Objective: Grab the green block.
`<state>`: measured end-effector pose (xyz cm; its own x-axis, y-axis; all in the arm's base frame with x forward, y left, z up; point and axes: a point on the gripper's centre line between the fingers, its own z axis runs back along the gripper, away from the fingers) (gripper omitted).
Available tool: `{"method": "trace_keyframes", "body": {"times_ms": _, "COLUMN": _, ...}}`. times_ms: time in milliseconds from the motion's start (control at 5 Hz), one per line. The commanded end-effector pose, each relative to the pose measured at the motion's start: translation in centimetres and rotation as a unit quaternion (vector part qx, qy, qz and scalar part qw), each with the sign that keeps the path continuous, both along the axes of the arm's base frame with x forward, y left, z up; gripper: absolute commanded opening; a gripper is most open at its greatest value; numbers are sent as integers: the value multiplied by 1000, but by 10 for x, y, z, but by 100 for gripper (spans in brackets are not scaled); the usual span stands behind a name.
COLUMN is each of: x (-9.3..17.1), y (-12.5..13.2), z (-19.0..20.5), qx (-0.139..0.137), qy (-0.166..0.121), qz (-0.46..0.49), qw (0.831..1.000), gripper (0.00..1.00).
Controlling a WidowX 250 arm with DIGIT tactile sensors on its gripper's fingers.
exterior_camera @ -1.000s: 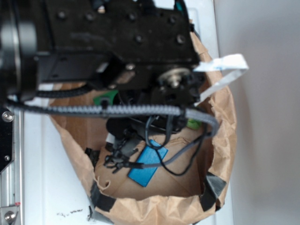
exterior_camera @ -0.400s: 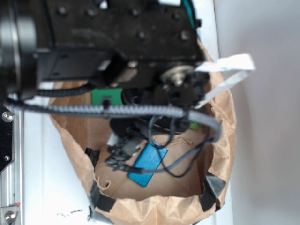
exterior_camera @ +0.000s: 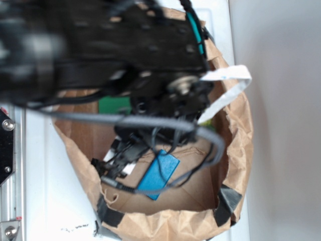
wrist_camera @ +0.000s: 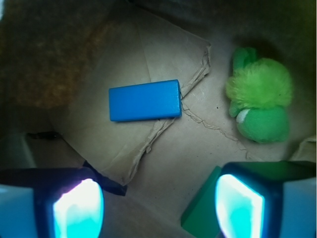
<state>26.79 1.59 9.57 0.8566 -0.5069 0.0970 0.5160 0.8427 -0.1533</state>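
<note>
White tabletop and a pale wall at right frame a crumpled brown paper bag, its rim patched with two strips of dark tape; you look down into it from the exterior view, where the black, motion-blurred robot arm covers the upper half. One grey sheathed cable and one white ribbon cable cross the bag's mouth.

On the bag floor you can count one blue block, one green block and one green plush toy with a fuzzy yellow-green tuft. The blue block lies flat near the middle of the floor, well apart from the other two things. In the wrist view the plush toy sits at far right.

The green block lies at the near right of the wrist view, just beside the right finger; that finger hides part of it, and you cannot tell whether they touch. In the exterior view a patch of the same green shows under the arm at the bag's far left.

The gripper is spread wide, its two pale, glowing fingers well apart, with brown paper and part of the green block showing between them and nothing held.
</note>
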Motion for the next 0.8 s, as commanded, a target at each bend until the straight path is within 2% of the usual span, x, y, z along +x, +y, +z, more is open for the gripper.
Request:
{"method": "trace_keyframes", "body": {"times_ms": 0, "x": 15, "y": 21, "z": 0, "qx": 12, "qy": 5, "qz": 32, "qw": 999, "gripper": 100}}
{"method": "trace_keyframes", "body": {"times_ms": 200, "x": 12, "y": 21, "z": 2, "qx": -2, "qy": 39, "qz": 50, "qw": 998, "gripper": 100}}
{"method": "trace_keyframes", "body": {"times_ms": 400, "x": 5, "y": 8, "z": 7, "qx": 29, "qy": 60, "qz": 171, "qw": 983, "gripper": 100}}
{"method": "trace_keyframes", "body": {"times_ms": 600, "x": -5, "y": 4, "z": 8, "qx": 32, "qy": -2, "qz": 247, "qw": 968, "gripper": 100}}
